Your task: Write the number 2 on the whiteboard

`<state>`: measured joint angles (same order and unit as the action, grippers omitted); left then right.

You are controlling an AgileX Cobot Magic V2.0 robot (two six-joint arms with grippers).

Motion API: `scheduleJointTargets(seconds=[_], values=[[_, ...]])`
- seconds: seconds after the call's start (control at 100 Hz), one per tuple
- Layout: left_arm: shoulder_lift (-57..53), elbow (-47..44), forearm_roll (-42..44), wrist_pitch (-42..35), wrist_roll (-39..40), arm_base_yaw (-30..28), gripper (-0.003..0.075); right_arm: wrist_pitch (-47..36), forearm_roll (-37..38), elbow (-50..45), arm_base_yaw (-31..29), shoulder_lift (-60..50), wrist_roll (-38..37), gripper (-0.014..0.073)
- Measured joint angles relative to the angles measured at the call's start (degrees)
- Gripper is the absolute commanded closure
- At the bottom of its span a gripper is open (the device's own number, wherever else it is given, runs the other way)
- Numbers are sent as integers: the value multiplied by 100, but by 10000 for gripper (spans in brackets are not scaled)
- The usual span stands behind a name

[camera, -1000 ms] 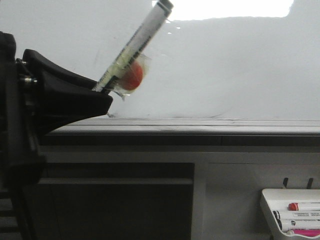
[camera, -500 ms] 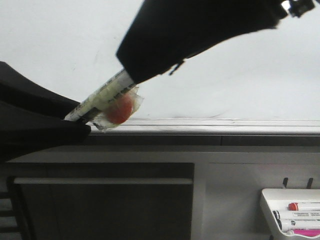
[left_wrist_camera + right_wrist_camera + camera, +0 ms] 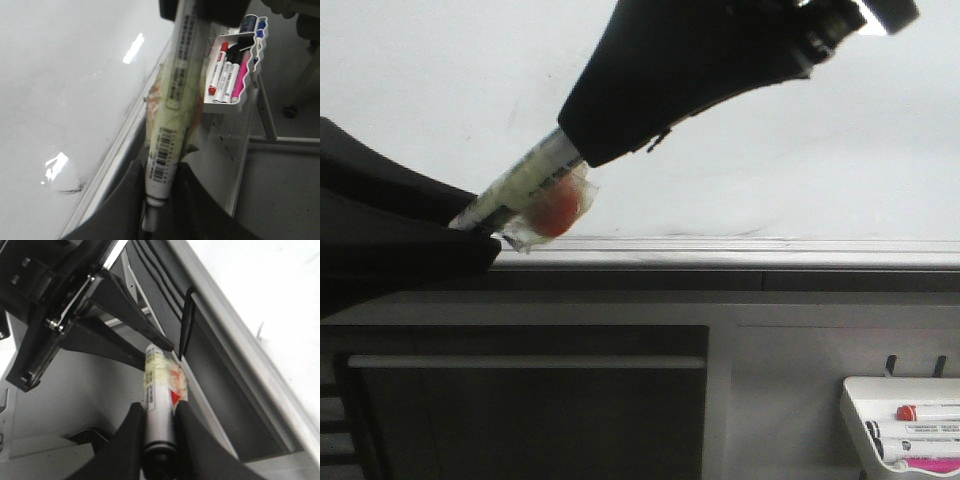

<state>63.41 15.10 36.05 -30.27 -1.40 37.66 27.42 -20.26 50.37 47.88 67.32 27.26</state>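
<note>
A white marker with yellowish tape and a red-orange patch is held at both ends, tilted, in front of the whiteboard, just above its grey rail. My left gripper is shut on its lower end; in the left wrist view the barrel sits between the fingers of that gripper. My right gripper comes from the upper right and is shut on the upper, capped end. No drawn 2 shows on the whiteboard; only a small dark smudge near the rail.
A white marker tray with red, black and pink markers hangs below the board at the lower right; it also shows in the left wrist view. The grey rail runs along the board's lower edge, over a dark panel.
Earlier only my left gripper held the marker, steeper. My right gripper came in from the upper right and closed over the upper end; the marker now lies lower and flatter.
</note>
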Motion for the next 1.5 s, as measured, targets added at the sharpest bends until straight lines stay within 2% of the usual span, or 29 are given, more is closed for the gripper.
scheduleJointTargets(seconds=[0.15, 0.2, 0.25, 0.35, 0.45, 0.52, 0.66, 0.82, 1.24, 1.5], values=[[-293, 0, -789, 66, -122, -11, 409, -338, 108, 22, 0, 0, 0, 664], [-464, 0, -1151, 154, -122, -40, 351, -472, 137, 22, -21, 0, 0, 664], [-667, 0, -1625, 237, -122, -104, 323, -498, 151, 32, -74, 0, 0, 664], [-1138, 0, -2205, 445, -122, -319, 323, -477, 172, 66, -243, 0, 0, 664], [-1607, 0, -2402, 627, -112, -592, 356, -449, 172, 183, -502, 0, 0, 664], [-1850, 0, -2457, 667, -112, -752, 435, -449, 175, 308, -727, 0, 0, 664], [-2095, 0, -2507, 667, -112, -916, 735, -334, 175, 595, -1123, 73, 0, 664], [-2097, 0, -2507, 667, -112, -929, 739, -88, 185, 855, -1373, 402, 0, 664], [-2097, 0, -2507, 667, -112, -929, 739, -77, 337, 1508, -1444, 1093, -10, 664], [-2097, 0, -2507, 657, -112, -929, 739, 154, 370, 1696, -1970, 932, -43, 662]])
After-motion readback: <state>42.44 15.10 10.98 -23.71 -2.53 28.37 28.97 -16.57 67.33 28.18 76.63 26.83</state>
